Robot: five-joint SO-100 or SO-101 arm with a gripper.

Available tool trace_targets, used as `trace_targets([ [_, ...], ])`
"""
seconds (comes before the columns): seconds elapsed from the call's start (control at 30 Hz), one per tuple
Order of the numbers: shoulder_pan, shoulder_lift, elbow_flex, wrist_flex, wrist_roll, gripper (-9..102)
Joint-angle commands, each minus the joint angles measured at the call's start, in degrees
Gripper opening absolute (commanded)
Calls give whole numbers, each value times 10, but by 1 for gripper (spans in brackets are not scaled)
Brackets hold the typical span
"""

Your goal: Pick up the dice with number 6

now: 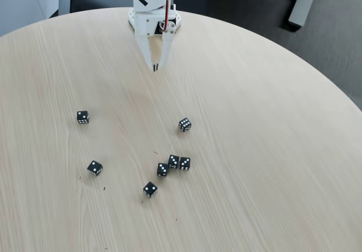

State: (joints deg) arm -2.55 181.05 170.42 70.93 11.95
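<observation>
Fixed view from where I sit at the controls: my white claw hangs near the far edge of the round wooden table, its two fingers pressed together at the tips and holding nothing. The die with number 6 lies alone near the middle, well apart from the claw, with bare wood all around it. Nearer the camera three dice crowd together, touching or nearly so. Three more lie singly to the left and front. The right half of the table is open wood out to its curved edge.
</observation>
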Motion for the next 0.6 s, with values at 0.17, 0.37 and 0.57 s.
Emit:
trace_targets([
  [0.17,6,1,-2,-8,4,0],
  [0.37,6,0,-2,-8,4,1],
  [0.57,6,0,-2,-8,4,1],
])
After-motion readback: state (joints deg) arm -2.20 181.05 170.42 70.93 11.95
